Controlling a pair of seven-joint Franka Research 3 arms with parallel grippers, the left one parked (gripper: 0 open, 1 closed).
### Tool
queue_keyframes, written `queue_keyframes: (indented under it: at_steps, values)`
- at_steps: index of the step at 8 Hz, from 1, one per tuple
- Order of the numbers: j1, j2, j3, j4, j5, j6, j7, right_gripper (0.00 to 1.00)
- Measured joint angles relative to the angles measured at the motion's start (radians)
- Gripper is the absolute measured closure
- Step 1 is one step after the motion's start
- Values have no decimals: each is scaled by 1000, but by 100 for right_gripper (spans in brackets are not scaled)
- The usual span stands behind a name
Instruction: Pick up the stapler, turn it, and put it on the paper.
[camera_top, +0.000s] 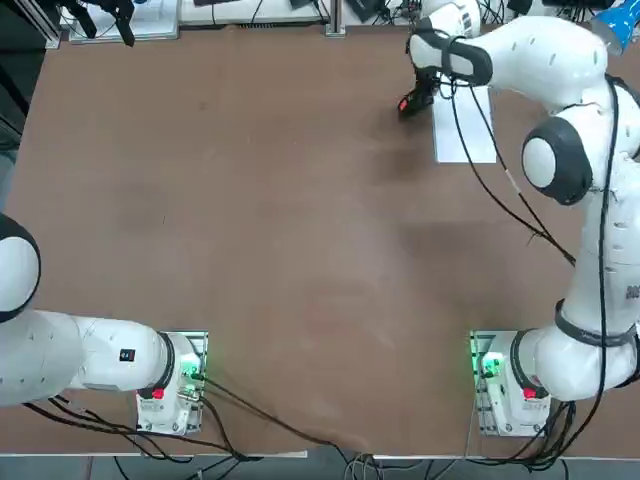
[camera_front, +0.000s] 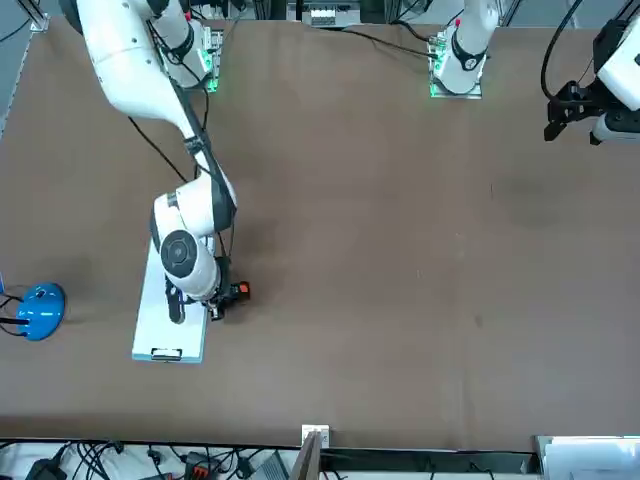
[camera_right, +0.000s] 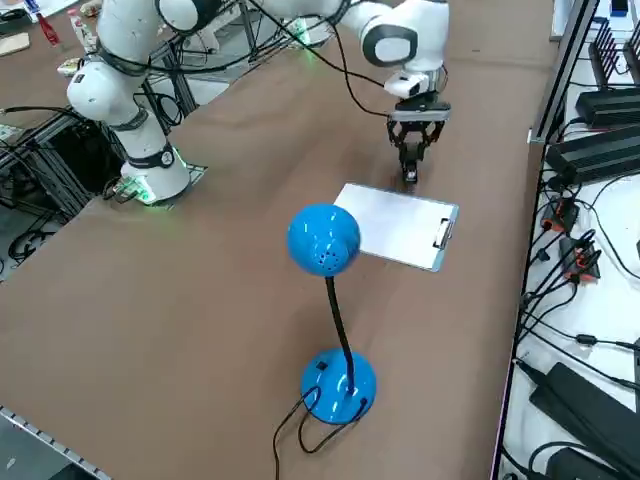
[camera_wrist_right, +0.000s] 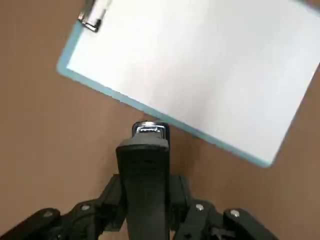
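The stapler (camera_wrist_right: 144, 170), small and black with a red patch, is pinched between the fingers (camera_wrist_right: 182, 197) of my right gripper (camera_wrist_right: 145, 200), which is shut on it. It sits low over the brown table at the far right, its metal nose just short of the long edge of the paper (camera_wrist_right: 200, 65). The paper is a white sheet on a light blue board with a shiny metal clip (camera_wrist_right: 92, 15) at one short end. From overhead the stapler (camera_top: 408, 101) lies just left of the paper (camera_top: 465, 130). The side view shows the gripper (camera_right: 412, 152) pointing straight down beside the paper (camera_right: 395, 225).
A blue desk lamp (camera_right: 325, 240) with a round base (camera_right: 338, 385) stands on the table near the paper's outer side; its base (camera_front: 40, 310) also shows from the front. Cables and black power units (camera_right: 590, 150) lie beyond the table's far edge.
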Motion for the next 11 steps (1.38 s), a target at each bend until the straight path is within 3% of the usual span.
queue_keyframes:
  at_steps: [3, 7, 9, 11]
  values:
    - [-18, -97, -2, -44, 0, -106, -417, 58]
    - [-150, -187, -4, -189, 54, -81, -999, 58]
    - [-192, -189, -4, -239, 68, 4, -1156, 58]
    - [-219, -188, -4, -294, 172, 103, -1342, 58]
